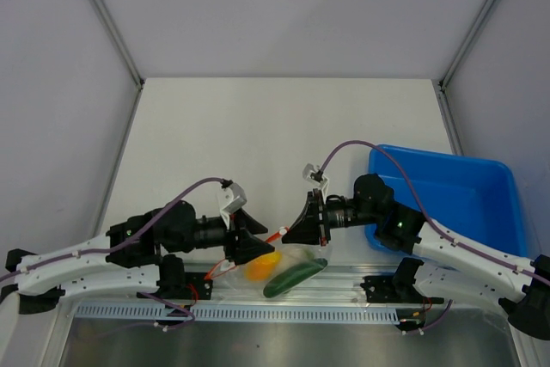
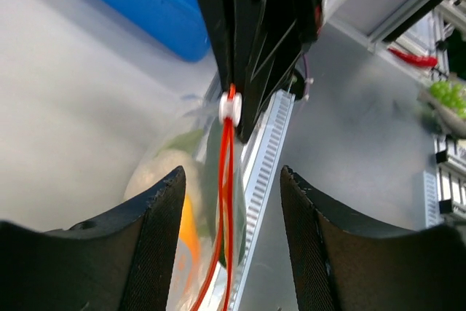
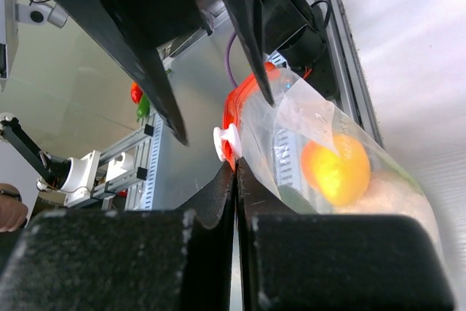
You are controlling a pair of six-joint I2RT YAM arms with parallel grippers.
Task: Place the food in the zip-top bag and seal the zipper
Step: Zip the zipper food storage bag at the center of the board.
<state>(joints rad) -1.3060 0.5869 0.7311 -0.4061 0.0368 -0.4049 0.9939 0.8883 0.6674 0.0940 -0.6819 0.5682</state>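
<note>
The zip-top bag (image 1: 296, 262) hangs between my two grippers above the near table edge. Inside it are the yellow-orange fruit (image 1: 261, 267), the dark green cucumber (image 1: 295, 278) and a blurred pale lump (image 2: 149, 176). My right gripper (image 3: 236, 162) is shut on the end of the orange-red zipper (image 3: 244, 100), just below its white slider (image 3: 224, 142). My left gripper (image 2: 231, 174) is open, and the zipper strip (image 2: 227, 202) runs between its fingers without touching them. From above, the left gripper (image 1: 258, 245) faces the right gripper (image 1: 290, 231) closely.
A blue plastic tray (image 1: 447, 195) stands at the right, behind the right arm, and also shows in the left wrist view as a blue tray (image 2: 145, 5). A slotted metal rail (image 1: 258, 311) runs along the near edge under the bag.
</note>
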